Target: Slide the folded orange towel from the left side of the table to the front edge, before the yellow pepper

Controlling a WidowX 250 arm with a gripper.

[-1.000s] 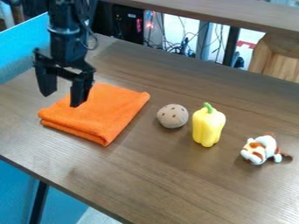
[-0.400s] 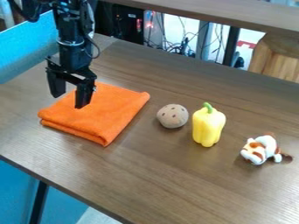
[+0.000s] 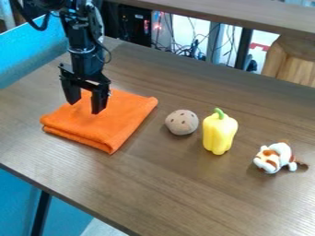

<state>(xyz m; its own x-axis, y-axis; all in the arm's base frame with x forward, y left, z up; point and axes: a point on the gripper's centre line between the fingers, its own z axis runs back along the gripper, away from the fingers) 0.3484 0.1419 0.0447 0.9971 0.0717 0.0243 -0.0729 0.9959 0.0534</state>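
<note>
The black gripper [image 3: 85, 108] hangs over the upper left part of the folded orange cloth [image 3: 107, 126], its two fingers apart with nothing held between them. Whether the fingertips touch the cloth, I cannot tell. Right of the cloth lies a round brown speckled ball [image 3: 181, 122]. Beside it a yellow bell pepper [image 3: 219, 132] stands upright, its green stem on top. Farther right, a small white, orange and brown plush animal [image 3: 274, 158] rests on the table.
The brown wooden table [image 3: 160, 184] has its front edge running from the left down to the bottom. A raised wooden shelf [image 3: 246, 17] crosses the top right, with cables behind the table. A blue panel [image 3: 31, 50] borders the left side.
The gripper has moved right across the cloth, from its left edge to farther over it, its fingers still apart. The cloth, ball, pepper and plush animal have stayed in place.
</note>
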